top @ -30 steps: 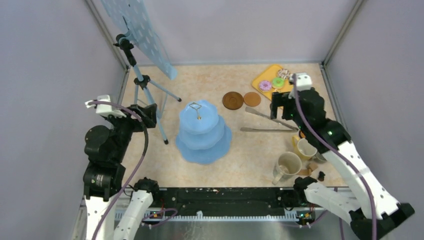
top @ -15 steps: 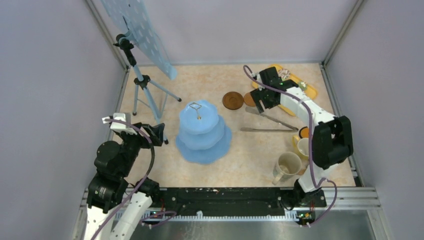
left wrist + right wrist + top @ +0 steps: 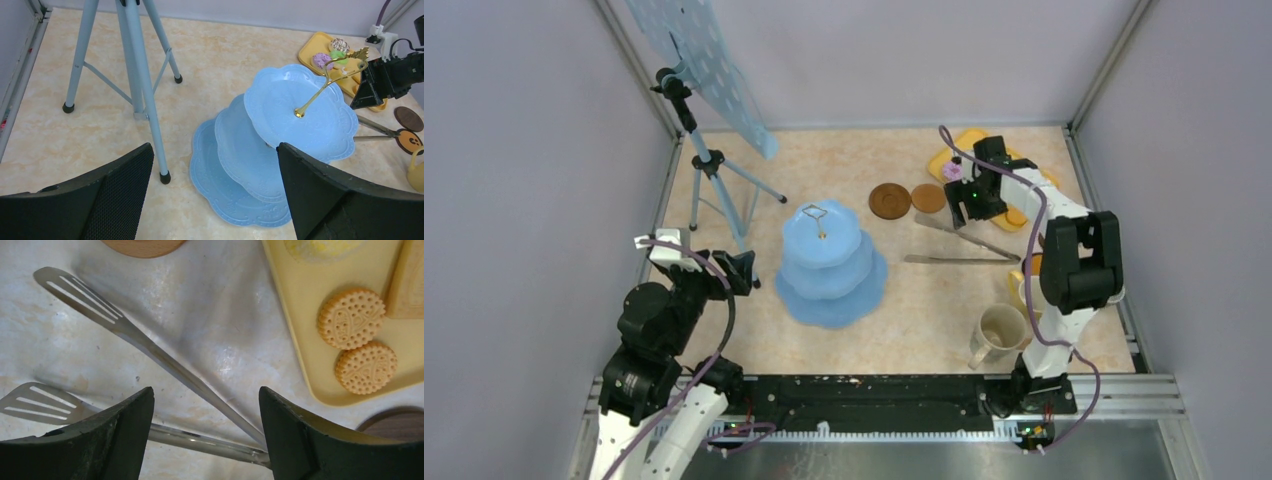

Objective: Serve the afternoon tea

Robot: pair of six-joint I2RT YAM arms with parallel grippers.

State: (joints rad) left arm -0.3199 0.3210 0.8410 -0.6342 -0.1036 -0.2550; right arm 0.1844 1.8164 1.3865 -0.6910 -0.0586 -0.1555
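The afternoon tea sits at the back right: a purple donut [image 3: 953, 168] and other sweets on the yellow tray [image 3: 965, 143], and two orange biscuits [image 3: 351, 318] in the right wrist view. The empty blue three-tier stand [image 3: 829, 265] is mid-table. The beige mug [image 3: 999, 330] and yellow mug [image 3: 1027, 290] stand near right; the small mugs are hidden. Two brown coasters [image 3: 889, 200] lie left of the tray. My right gripper [image 3: 972, 205] is open, low over the metal tongs [image 3: 165, 357] beside the tray. My left gripper [image 3: 742, 268] is open, empty, left of the stand [image 3: 280, 145].
A pale blue tripod [image 3: 714, 180] with a dotted board stands at the back left, one foot [image 3: 164, 176] just left of the stand. Grey walls enclose the table on three sides. The tongs [image 3: 959, 245] lie between the stand and the mugs.
My right arm has come down, its gripper now low over the tongs by the tray. My left arm drew nearer and lower a second ago, then held.
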